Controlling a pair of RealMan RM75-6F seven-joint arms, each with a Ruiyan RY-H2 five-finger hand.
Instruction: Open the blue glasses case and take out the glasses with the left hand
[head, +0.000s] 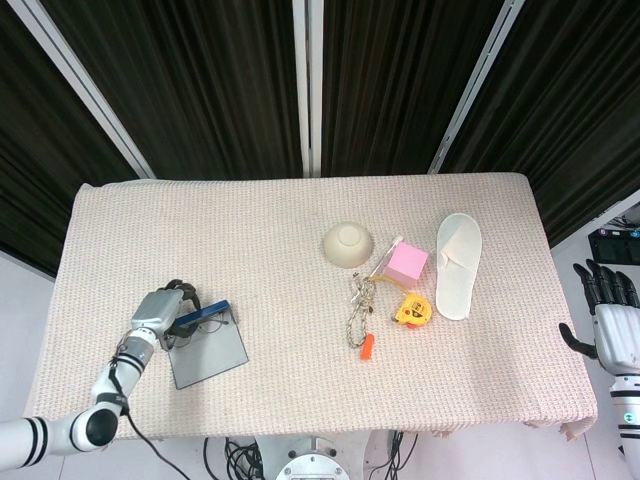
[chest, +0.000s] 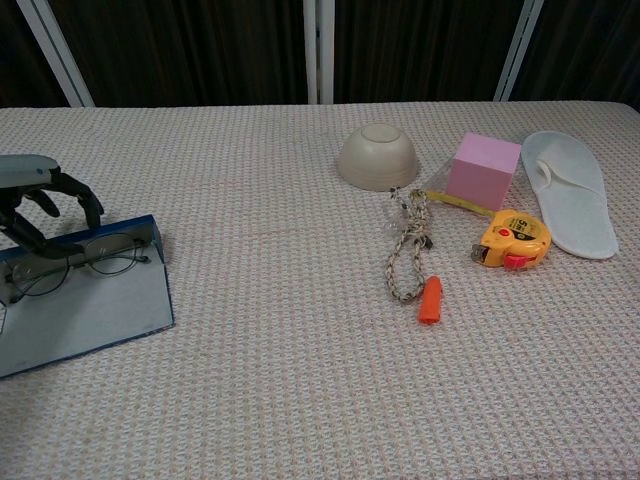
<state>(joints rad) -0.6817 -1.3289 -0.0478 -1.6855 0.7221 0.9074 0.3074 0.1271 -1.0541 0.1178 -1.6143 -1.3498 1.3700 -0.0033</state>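
Lower left of the head view: the blue glasses case (head: 205, 345) lies open on the tablecloth (head: 250, 240), the glasses (chest: 75, 262) sitting along its far edge. The left hand (head: 165, 312) hovers at that edge, fingers (chest: 75, 193) curled down behind the case's far wall, thumb inside it; whether they pinch the frames, I cannot tell. At the far right edge, off the table, the right hand (head: 608, 318) hangs with fingers spread, holding nothing.
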